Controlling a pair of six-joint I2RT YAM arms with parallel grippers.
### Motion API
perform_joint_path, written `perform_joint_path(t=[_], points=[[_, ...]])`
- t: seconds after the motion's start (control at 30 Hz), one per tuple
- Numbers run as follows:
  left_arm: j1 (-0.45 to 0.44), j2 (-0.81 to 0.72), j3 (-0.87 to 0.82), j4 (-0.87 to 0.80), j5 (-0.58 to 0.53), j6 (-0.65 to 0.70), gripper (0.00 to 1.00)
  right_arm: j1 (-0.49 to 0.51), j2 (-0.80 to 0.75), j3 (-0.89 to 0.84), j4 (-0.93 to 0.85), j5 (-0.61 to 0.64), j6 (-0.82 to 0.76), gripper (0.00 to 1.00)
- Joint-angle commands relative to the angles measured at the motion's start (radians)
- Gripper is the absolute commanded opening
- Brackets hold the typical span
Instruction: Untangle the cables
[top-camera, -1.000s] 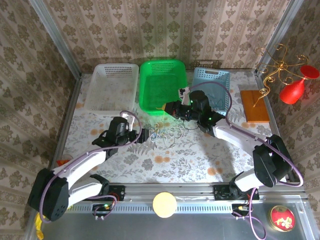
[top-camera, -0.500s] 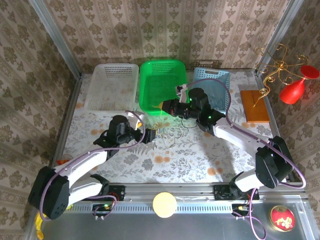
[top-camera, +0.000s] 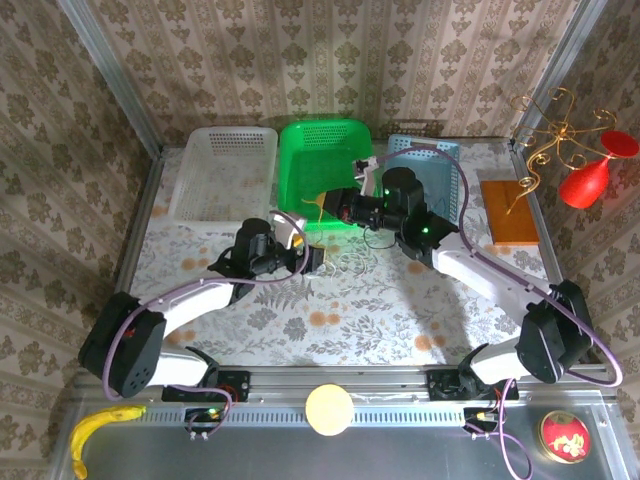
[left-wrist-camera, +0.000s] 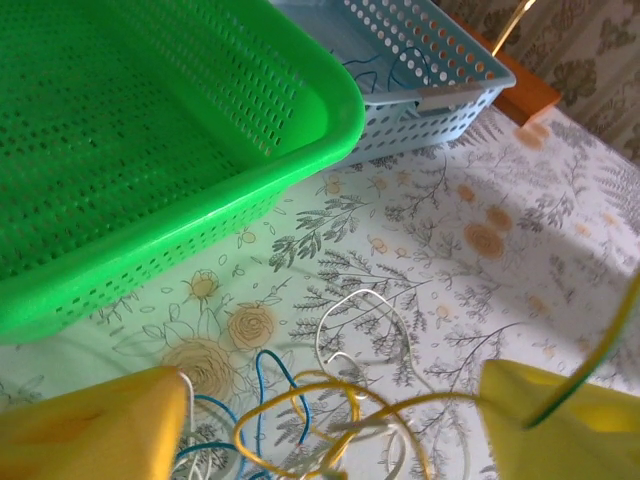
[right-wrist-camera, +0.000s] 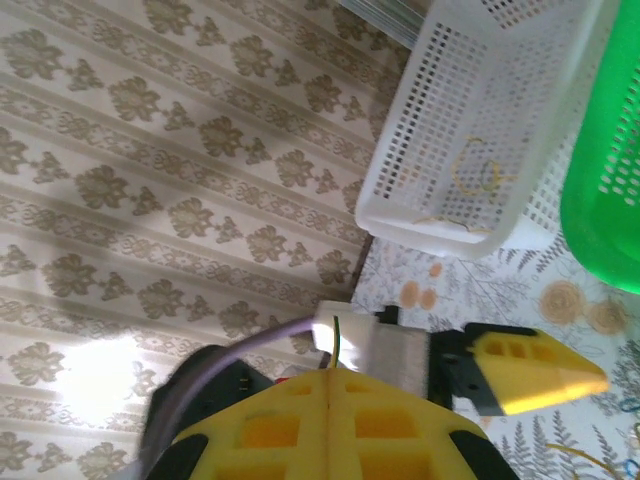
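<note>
Inside: yellow cord (right-wrist-camera: 470, 176) in perforated white basket (right-wrist-camera: 420, 150), blue cord (left-wrist-camera: 395, 70) in blue basket (left-wrist-camera: 440, 112); left tool (top-camera: 315, 258) spread, right tool (right-wrist-camera: 330, 385) pinching thin cable (right-wrist-camera: 336, 345).

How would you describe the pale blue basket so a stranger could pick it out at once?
On the far edge of the flowered table, three perforated baskets stand in a row. The pale blue basket is rightmost, between the green basket and a wooden board. Alone of the three it is blue; the white basket stands leftmost.
</note>
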Motion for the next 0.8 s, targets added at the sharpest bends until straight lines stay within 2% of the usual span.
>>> perform_joint_path(t=[0.0, 0.07, 0.17, 0.33, 0.63, 0.77], points=[[-0.005, 0.029, -0.051, 0.109, 0.021, -0.019, 0.66, 0.003, -0.051, 0.057, 0.018, -0.014, 0.031, 0.00], [-0.005, 0.047, -0.078, 0.137, 0.019, -0.028, 0.56, 0.003, -0.059, 0.077, 0.019, -0.016, 0.039, 0.00], [-0.005, 0.071, -0.112, 0.178, 0.015, -0.044, 0.49, -0.001, -0.073, 0.108, 0.019, -0.017, 0.052, 0.00], [-0.005, 0.090, -0.157, 0.224, 0.009, -0.065, 0.46, -0.018, -0.096, 0.153, 0.015, -0.024, 0.062, 0.00], [-0.002, 0.005, -0.178, 0.182, -0.006, -0.066, 0.48, -0.035, -0.130, 0.152, -0.015, -0.009, 0.031, 0.00], [-0.004, -0.056, -0.175, 0.146, 0.005, -0.061, 0.67, -0.035, -0.126, 0.113, 0.003, -0.007, 0.037, 0.00]])
